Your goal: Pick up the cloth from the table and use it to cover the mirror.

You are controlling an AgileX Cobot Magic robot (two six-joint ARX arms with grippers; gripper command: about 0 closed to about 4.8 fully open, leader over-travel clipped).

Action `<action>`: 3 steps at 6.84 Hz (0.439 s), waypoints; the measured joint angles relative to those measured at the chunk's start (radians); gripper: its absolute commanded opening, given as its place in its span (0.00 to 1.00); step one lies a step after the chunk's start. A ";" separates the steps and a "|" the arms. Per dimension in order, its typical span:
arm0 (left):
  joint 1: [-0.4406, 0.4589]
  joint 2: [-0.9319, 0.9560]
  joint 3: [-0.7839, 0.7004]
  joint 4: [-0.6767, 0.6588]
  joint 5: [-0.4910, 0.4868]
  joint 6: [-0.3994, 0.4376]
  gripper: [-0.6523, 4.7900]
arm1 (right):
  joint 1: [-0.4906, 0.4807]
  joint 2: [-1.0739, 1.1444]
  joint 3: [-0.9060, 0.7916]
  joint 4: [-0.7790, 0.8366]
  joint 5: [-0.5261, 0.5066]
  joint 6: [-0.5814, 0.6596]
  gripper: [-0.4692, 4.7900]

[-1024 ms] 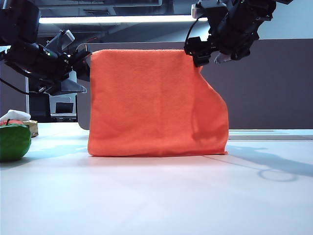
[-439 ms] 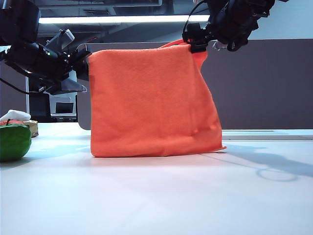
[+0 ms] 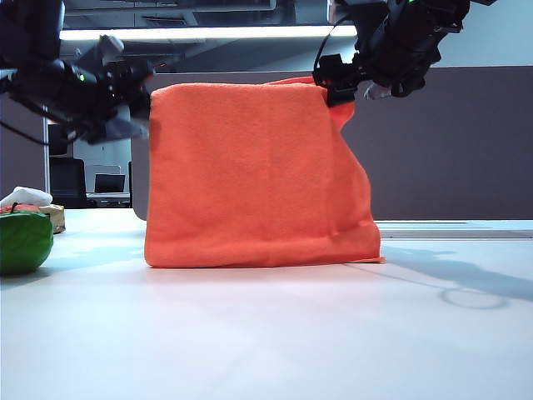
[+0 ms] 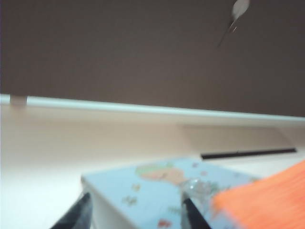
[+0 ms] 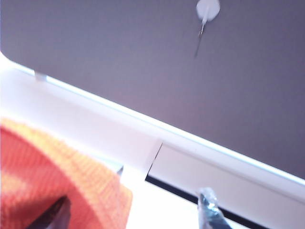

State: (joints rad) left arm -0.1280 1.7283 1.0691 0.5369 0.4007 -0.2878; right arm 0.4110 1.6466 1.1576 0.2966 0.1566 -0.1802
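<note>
Cloth (image 3: 258, 175) is seen draped broadside over the upright mirror, hidden beneath it, hanging to the desk (image 3: 266, 333) with its long axis level. Left hand (image 3: 137, 100) is found at the upper left corner, fingers parted around nothing. Right hand (image 3: 337, 83) is at the upper right corner; its grip cannot be told.

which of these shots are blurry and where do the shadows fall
Exterior view: the left gripper is smeared by motion blur, while the cloth and right gripper look sharp; arm shadows fall on the table right of the cloth. Left wrist view: soft throughout, the cloth a fuzzy orange patch. Right wrist view: also soft, cloth close and unfocused.
</note>
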 measured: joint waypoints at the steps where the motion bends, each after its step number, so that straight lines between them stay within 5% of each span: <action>1: 0.000 -0.006 0.000 0.011 0.000 0.000 0.47 | 0.000 0.000 0.000 -0.010 0.000 0.000 0.73; 3: 0.000 -0.062 0.000 0.051 -0.002 0.000 0.55 | 0.000 0.000 0.000 -0.019 0.000 0.000 0.73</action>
State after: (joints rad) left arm -0.1276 1.6661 1.0695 0.5880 0.3992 -0.2878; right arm 0.4110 1.6463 1.1576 0.2771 0.1566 -0.1802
